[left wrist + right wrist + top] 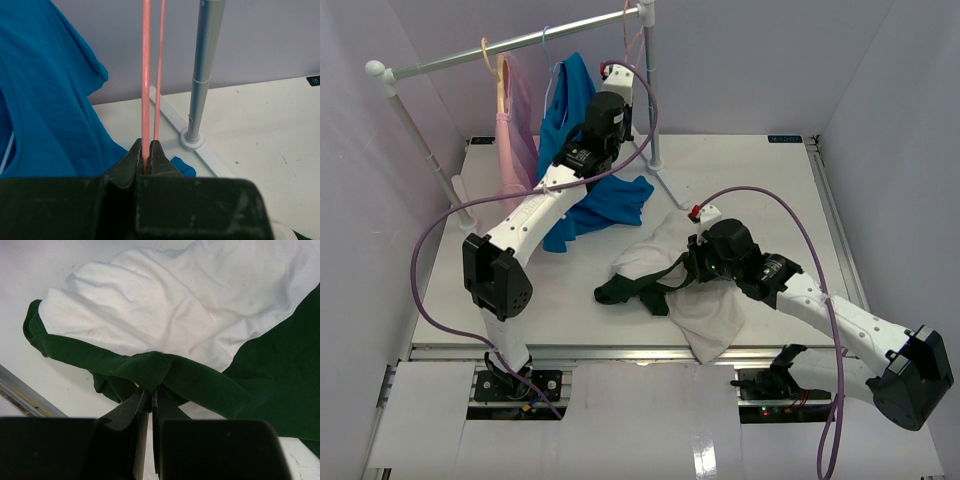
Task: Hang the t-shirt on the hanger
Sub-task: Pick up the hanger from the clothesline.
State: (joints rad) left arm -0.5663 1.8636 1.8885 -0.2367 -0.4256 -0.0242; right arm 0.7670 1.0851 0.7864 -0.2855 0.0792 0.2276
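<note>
A silver rail (520,45) runs along the far side of the surface (760,180). A pale pink garment (515,130) hangs from it on a yellow-orange hanger (492,55) at the left. Just right of that, a bright blue shirt (610,205) hangs on a blue hanger (548,45). Its lower part is pooled on the surface between the rack and the t-shirt (705,310).

The pink hanger (145,75) is up by the right end of the rail, close to the upright post (205,75). The left hand (146,155) is raised there, its fingers together and clamped on one of the hanger's thin wires. A second wire runs just beside it on the right. The blue shirt crowds that hand from the left and the post stands on its right. The rack's flat foot (170,112) runs along the surface below.

The t-shirt lies crumpled on the surface, right of centre and toward the near edge. Its white body is spread out and its dark green parts are bunched on its left side. The right hand (149,397) is low over it, fingers pinched on the ribbed green band of the t-shirt, which is lifted into a small fold. A purple cable (430,250) loops from each arm.
</note>
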